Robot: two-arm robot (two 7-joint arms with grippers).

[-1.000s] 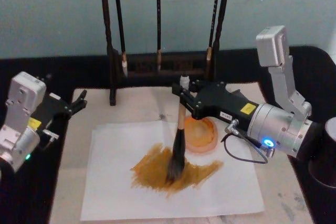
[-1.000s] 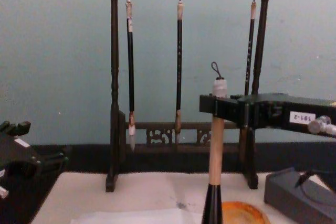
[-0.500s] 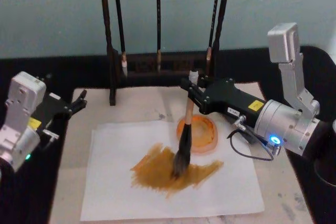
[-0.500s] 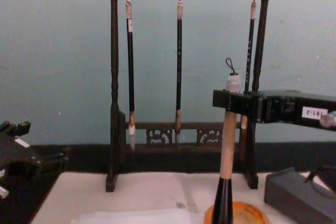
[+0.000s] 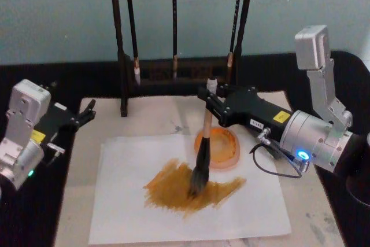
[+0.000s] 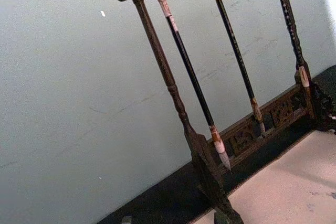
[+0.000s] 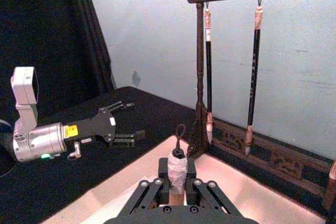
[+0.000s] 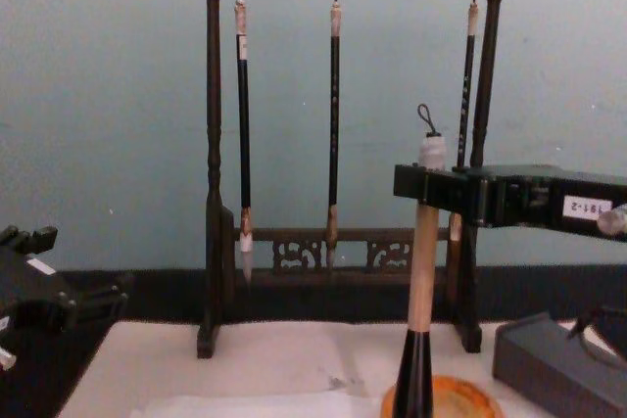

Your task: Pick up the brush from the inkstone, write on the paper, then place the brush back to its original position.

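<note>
Here's the black tabletop [image 5: 75, 79], and spread across it a big beige mat [image 5: 156, 114]. At the back of the mat stands the tall dark wooden rack [image 8: 213, 144]. Three thin brushes [image 8: 334, 115] hang from its top bar, tips down.

In front of the rack lies the paper [image 5: 133, 212], flat on the mat, a white sheet with a broad ochre smear [image 5: 173, 192] across its middle.

The right arm reaches in from the right, above the far right part of the sheet. The right tool [image 5: 209, 98] is clamped narrow around the brush [image 5: 203, 143], high on the tan handle just below the white cap. From the chest view the brush hangs nearly upright, loop on top. From the head view its bristles sit at the middle of the smear. They look to be touching the paper, though I can't be sure of contact from this angle.

Just right of the brush, an orange dish [image 5: 225, 148] rests on the paper's far edge, under the right tool's black body.

The left tool [image 7: 131, 121] is parked over the tabletop off the mat's left edge, fingers spread apart and gripping nothing.
</note>
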